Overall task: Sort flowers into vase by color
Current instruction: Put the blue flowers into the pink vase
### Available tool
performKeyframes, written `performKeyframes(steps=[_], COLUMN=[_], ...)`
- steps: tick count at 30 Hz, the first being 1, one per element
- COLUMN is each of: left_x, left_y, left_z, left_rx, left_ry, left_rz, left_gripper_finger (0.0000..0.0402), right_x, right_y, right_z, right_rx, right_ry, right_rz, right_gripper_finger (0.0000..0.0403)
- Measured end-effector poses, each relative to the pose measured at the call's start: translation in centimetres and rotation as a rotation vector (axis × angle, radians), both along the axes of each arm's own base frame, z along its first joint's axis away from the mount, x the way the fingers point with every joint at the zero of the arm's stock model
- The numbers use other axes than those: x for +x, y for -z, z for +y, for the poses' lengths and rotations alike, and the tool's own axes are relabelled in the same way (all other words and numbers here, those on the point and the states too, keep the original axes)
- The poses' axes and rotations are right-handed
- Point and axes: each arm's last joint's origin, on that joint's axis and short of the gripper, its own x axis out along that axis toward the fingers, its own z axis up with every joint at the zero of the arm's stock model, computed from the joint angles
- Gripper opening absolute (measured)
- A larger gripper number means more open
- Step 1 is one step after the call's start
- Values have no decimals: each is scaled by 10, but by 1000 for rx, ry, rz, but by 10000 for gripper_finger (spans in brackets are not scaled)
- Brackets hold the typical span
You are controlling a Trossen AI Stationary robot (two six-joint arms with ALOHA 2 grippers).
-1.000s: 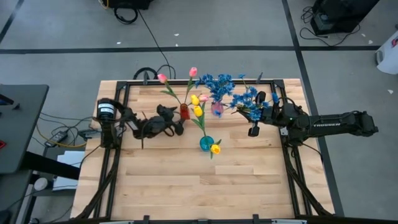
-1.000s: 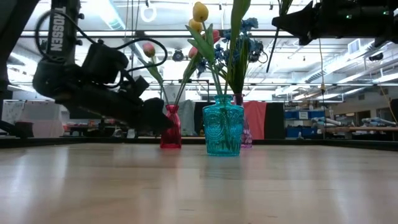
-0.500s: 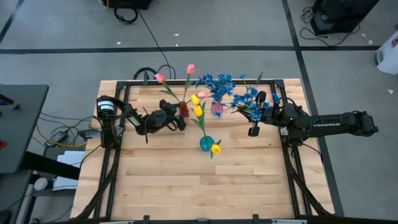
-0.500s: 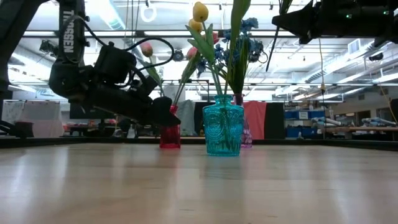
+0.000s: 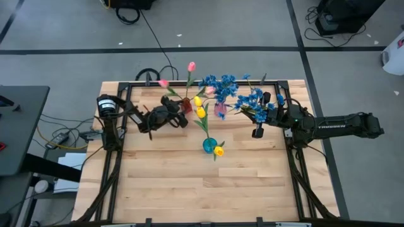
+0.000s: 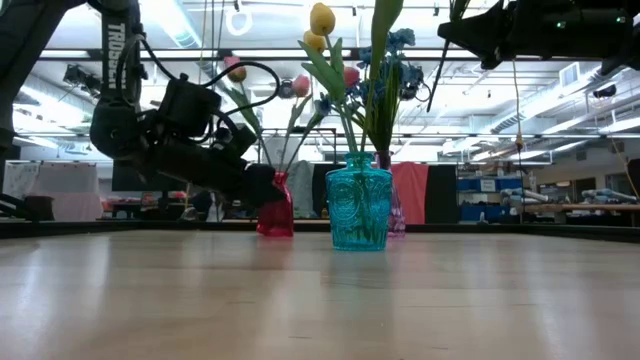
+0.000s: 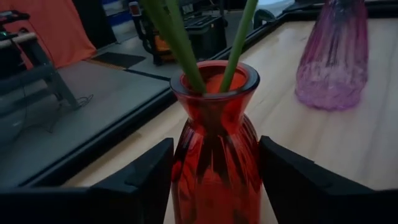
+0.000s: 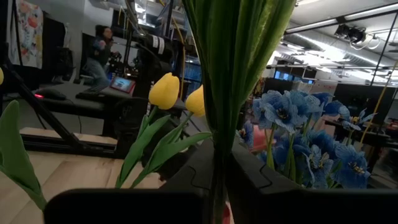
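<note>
Bracketing the red glass vase (image 7: 214, 155) with pink tulips (image 5: 191, 66), the left claw (image 7: 214, 180) steadies it, fingers beside, contact unclear. The right claw (image 5: 260, 112) clenches blue-blossom stems (image 8: 233, 81), held aloft for placing.

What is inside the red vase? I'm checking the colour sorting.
Three green stems rise from the red vase, which sits between the left gripper fingers. Their blossoms lie outside the left wrist view, and the dark glass hides the stems' lower ends.
</note>
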Motion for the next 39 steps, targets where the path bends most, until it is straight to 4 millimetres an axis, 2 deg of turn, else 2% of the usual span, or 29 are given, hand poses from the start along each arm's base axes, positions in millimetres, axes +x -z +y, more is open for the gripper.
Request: performKeyframes(steps=[19,24,35,39], left_x=[-2,3,29,32], left_y=[-9,-14,7,10], left_z=[39,46,62,64], left_rx=[-44,-33,-40,-29], left_ry=[-53,-35,-38,-37], left_rz=[-91,-126,-127,-144], left_gripper_finger=[224,224,224,224], right_x=[0,0,0,0], right_y=[0,0,-1,-1], right_z=[0,0,0,0], right_rx=[-8,-19,-21,-21], right_ry=[1,3,-6,-6], right_rz=[2,4,-2,-2], right_gripper_finger=[36,36,36,36])
